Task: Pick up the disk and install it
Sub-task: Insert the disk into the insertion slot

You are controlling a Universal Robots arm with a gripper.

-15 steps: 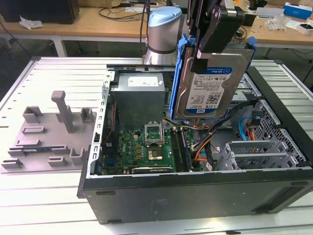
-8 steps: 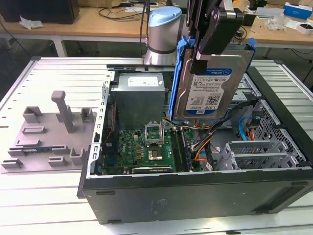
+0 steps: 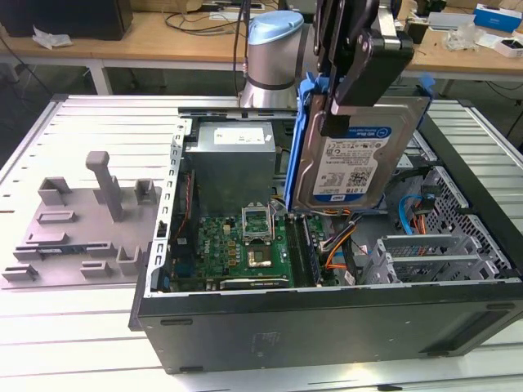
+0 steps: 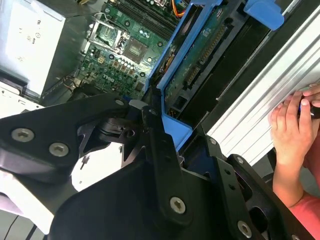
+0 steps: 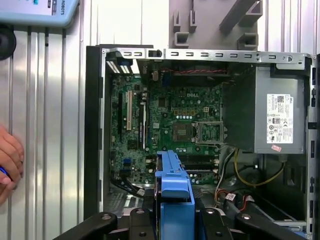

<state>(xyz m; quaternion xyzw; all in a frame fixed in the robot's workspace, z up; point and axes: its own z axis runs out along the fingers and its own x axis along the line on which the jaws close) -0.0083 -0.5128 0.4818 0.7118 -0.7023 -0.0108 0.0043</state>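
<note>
One disk (image 3: 351, 163), standing on edge, is clamped near its upper edge by the one gripper (image 3: 333, 118), over the open interior of one case (image 3: 327, 327). One grey fixture (image 3: 82, 224) lies on the tabletop (image 3: 73, 343) beside the case.

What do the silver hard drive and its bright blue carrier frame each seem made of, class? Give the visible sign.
Silver hard drive: likely metal, dull silvery sheen on its casing. Bright blue carrier frame: probably moulded plastic, uniform colour, smooth semi-gloss.

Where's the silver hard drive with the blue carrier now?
Exterior view, right of centre: the silver hard drive in its blue plastic carrier hangs on edge in the black gripper, above the open black computer case.
</note>
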